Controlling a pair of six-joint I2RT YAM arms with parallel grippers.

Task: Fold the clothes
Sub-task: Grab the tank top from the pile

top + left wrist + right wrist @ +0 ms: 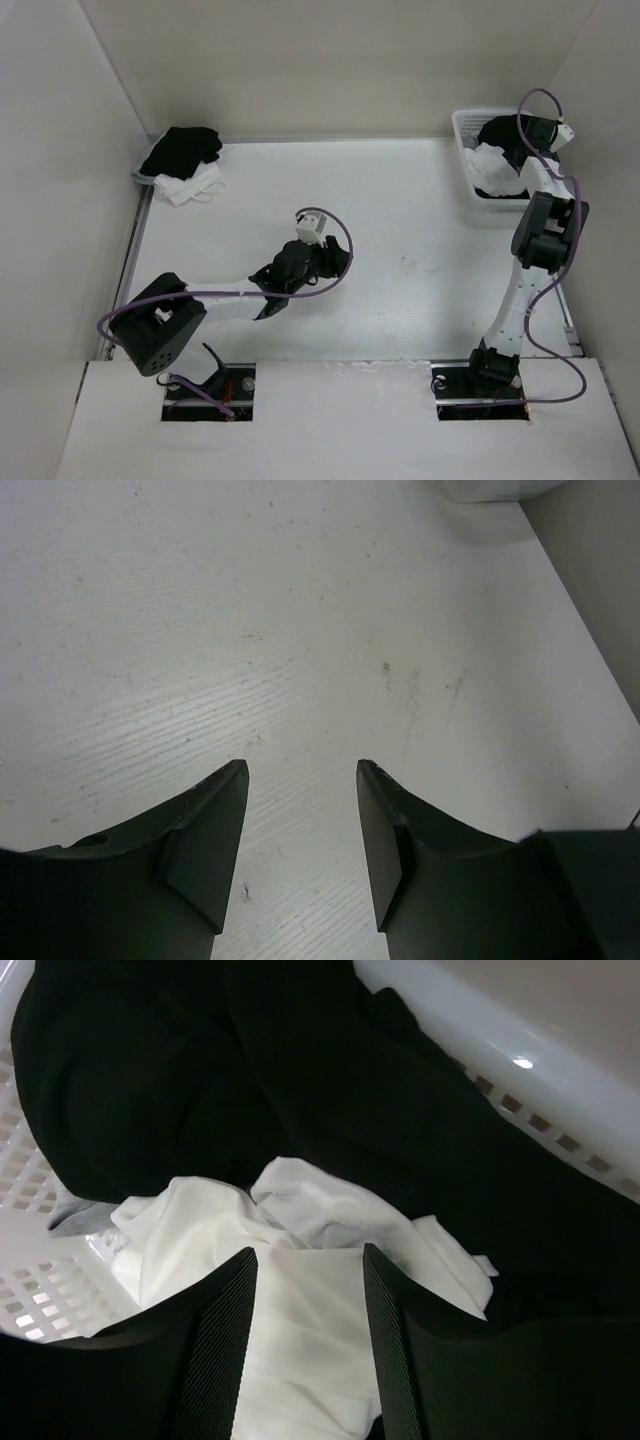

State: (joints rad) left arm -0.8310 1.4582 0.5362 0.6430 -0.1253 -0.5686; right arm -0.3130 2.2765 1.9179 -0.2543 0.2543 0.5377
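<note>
The right gripper (309, 1252) has its fingers apart inside the basket (560, 1110). The white camisole (300, 1205) lies crumpled between and just ahead of them. It should probably pinch white fabric only, because the black garments (200, 1080) beyond the fingertips overlap it. The left gripper (300, 768), fingers also apart, hangs over the table (250, 630).

scuffed white table (420, 290), plain, perhaps off-white walls (330, 60)

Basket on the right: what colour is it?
The basket is white, perforated; best seen in the right wrist view.
</note>
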